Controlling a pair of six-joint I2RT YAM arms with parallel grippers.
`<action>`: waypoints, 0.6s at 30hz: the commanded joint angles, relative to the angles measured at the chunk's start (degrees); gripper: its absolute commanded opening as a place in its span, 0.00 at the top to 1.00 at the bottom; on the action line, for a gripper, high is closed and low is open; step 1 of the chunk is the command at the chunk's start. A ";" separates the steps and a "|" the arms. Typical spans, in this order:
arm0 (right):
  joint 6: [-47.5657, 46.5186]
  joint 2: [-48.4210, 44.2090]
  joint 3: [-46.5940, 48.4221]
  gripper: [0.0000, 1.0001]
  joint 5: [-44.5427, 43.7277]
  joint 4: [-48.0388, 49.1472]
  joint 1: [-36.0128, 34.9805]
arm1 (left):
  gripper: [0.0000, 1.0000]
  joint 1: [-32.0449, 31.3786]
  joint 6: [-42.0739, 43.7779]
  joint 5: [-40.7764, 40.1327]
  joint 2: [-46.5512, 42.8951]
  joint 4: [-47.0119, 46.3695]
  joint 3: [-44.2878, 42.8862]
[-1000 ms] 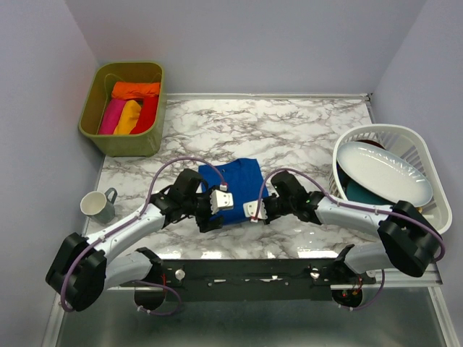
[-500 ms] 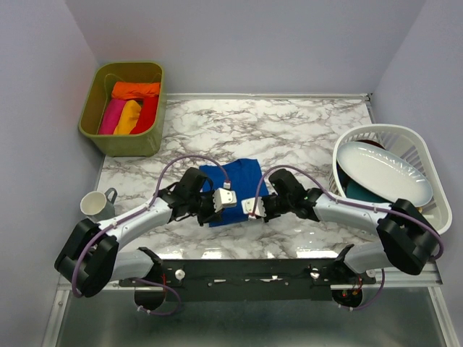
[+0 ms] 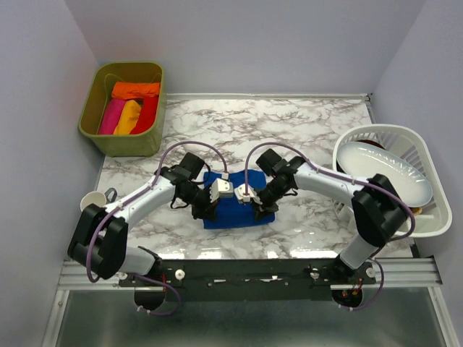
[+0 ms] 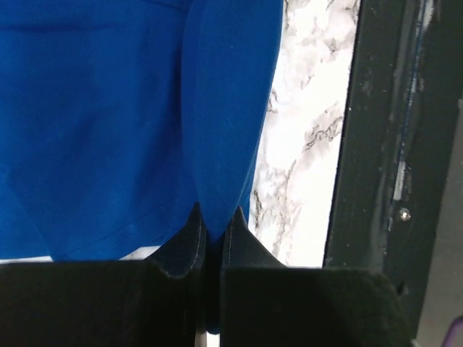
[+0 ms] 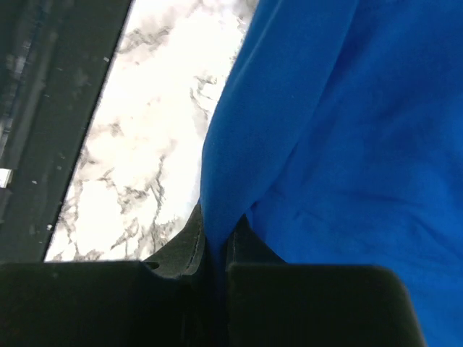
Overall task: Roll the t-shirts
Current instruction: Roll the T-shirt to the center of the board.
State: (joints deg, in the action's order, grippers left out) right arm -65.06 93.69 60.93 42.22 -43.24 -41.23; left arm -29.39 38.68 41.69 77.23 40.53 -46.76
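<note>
A royal-blue t-shirt (image 3: 235,215) lies folded on the marble table, between my two grippers. My left gripper (image 3: 205,207) is shut on a raised fold at the shirt's left side. In the left wrist view the blue cloth (image 4: 108,108) runs down into the closed left gripper (image 4: 215,217). My right gripper (image 3: 262,204) is shut on a fold at the shirt's right side. The right wrist view shows the cloth (image 5: 347,144) pinched in the right gripper (image 5: 215,228). More t-shirts, rolled, in orange, pink, yellow and red, sit in the olive-green bin (image 3: 92,108).
A white slatted basket (image 3: 427,155) holding a white plate (image 3: 383,172) stands at the right edge. A grey mug (image 3: 95,204) sits at the left, close to my left arm. The black rail (image 3: 246,271) runs along the near table edge.
My left gripper has shut on the shirt's fold. Both arms have turned their wrists, but the grippers have stayed in about the same place. The blue shirt now looks shorter and sits nearer the front.
</note>
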 commanded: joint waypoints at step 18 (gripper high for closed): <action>-7.28 30.58 23.88 0.89 3.67 -37.70 3.09 | 1.00 7.50 11.95 0.14 17.60 17.03 -5.00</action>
State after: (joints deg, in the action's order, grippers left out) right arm -79.31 118.58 81.01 55.35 -68.18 -38.28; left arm -21.71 44.36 50.28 92.18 50.30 -51.09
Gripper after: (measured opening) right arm 0.137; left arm 0.077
